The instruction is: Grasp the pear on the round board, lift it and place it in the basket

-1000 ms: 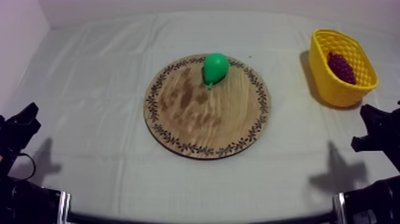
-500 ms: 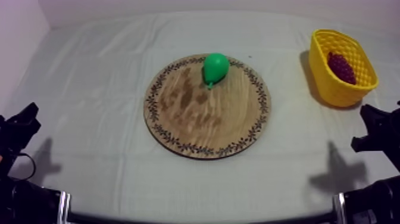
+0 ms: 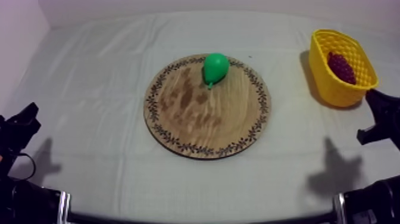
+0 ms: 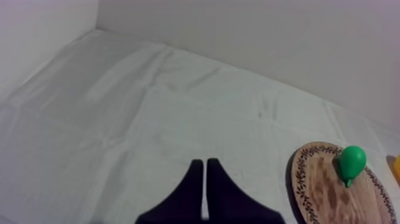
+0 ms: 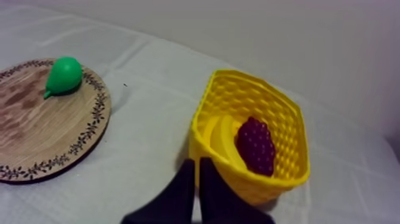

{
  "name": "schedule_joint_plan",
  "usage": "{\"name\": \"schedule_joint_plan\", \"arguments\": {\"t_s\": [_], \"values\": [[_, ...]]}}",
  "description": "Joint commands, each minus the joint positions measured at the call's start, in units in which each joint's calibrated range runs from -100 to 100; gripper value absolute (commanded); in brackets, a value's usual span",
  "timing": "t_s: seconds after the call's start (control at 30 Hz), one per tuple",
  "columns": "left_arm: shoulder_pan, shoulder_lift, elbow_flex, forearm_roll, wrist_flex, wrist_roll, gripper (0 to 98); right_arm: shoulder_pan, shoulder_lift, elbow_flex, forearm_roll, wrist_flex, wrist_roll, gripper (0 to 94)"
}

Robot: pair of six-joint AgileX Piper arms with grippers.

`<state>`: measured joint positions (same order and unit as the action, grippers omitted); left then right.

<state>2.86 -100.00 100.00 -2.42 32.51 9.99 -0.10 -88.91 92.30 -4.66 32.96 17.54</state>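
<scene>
The pear (image 3: 215, 67) lies on the round wooden board (image 3: 196, 122), close to the board's far rim, with its narrow end turned toward the board's centre. Nothing touches it. The board sits in the middle of the tabletop (image 3: 89, 89), which is covered by a grey-white cloth (image 4: 119, 119).

The yellow basket (image 3: 333, 90) stands near the far right corner of the tabletop, well apart from the board. A bunch of grapes (image 3: 341, 67) lies inside it.

The left gripper (image 4: 205, 164) hangs over bare cloth near the near left corner. Its two black fingers are pressed together into a narrow wedge and hold nothing. The board and the pear are well away from it.

The right gripper (image 5: 197, 162) is by the right edge of the tabletop, just in front of the basket's near wall. Its fingers also lie together with nothing between them. The fingertips do not touch the basket.
</scene>
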Motion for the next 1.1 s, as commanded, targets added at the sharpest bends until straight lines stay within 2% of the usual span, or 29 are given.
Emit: {"name": "schedule_joint_plan", "arguments": {"t_s": [0.0,0.17,0.3,0.43,0.6,0.7,0.9,1.07], "values": [[0.0,0.0,0.0,0.0,-0.01,-0.01,0.1,-0.91,5.6,-6.95,-0.85,1.07,1.66,0.3],[0.0,0.0,0.0,0.0,-0.01,-0.01,0.1,-4.9,16.43,-18.44,-1.93,2.17,4.15,0.3],[0.0,0.0,0.0,0.0,-0.01,-0.01,0.1,-9.53,25.59,-26.44,0.2,2.71,2.54,0.3],[0.0,0.0,0.0,0.0,-0.01,-0.01,0.1,-13.94,35.34,-34.99,4.42,5.68,-2.0,0.3],[0.0,0.0,0.0,0.0,-0.01,-0.01,0.1,-19.88,47.33,-46.66,11.4,11.42,-10.7,0.3],[0.0,0.0,0.0,0.0,-0.01,-0.01,0.1,-22.61,54.16,-53.49,14.44,14.51,-15.53,0.3],[0.0,0.0,0.0,0.0,-0.01,-0.01,0.1,-26.84,66.71,-67.58,18.62,23.58,-23.51,0.2],[0.0,0.0,0.0,0.0,-0.01,-0.01,0.1,-29.07,76.44,-79.29,20.67,32.61,-27.83,0.2]]}}
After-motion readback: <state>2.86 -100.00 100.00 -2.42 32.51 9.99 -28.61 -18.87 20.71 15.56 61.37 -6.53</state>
